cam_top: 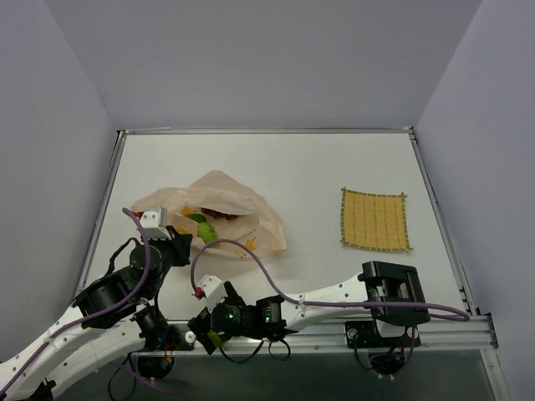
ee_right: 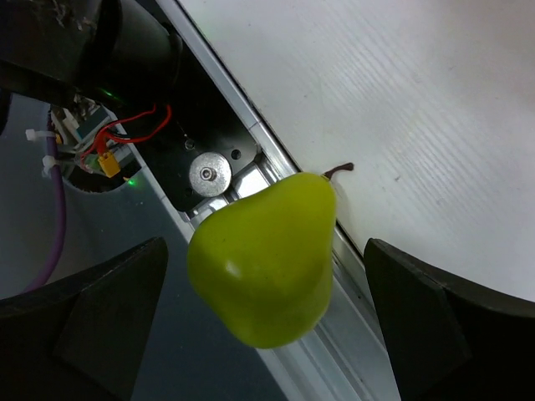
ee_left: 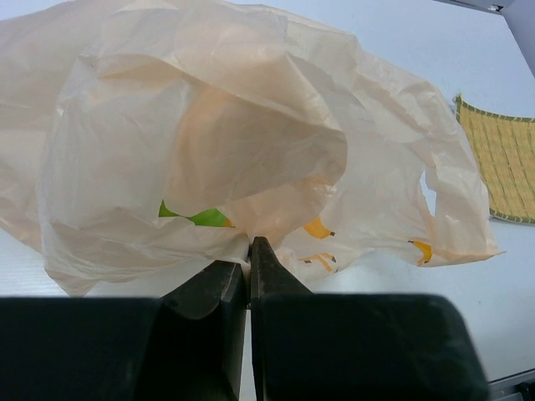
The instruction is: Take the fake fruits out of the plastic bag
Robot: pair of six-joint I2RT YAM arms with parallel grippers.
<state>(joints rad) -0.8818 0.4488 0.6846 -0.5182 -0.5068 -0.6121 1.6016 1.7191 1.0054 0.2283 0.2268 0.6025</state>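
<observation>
We see the plastic bag (cam_top: 242, 205) lying crumpled on the table (cam_top: 334, 167), its mouth turned toward the near side. The left jaws are closed tight on a fold of the bag's near rim, with thin film pinched between them. Inside the bag's mouth we make out a lime-green fruit (cam_top: 206, 231). Just behind it is a green one touched with orange (cam_top: 196, 219), and deeper in something dark red-purple (cam_top: 227, 215). Outside the bag, on its near side, a lime-green pear-shaped fruit (ee_right: 263, 259) is over the table's edge rail. It is between the right jaws, which stand wide with a gap either side of it. We cannot tell whether it rests on the rail. A yellow woven mat (cam_top: 374, 219) lies well to the bag's right.
</observation>
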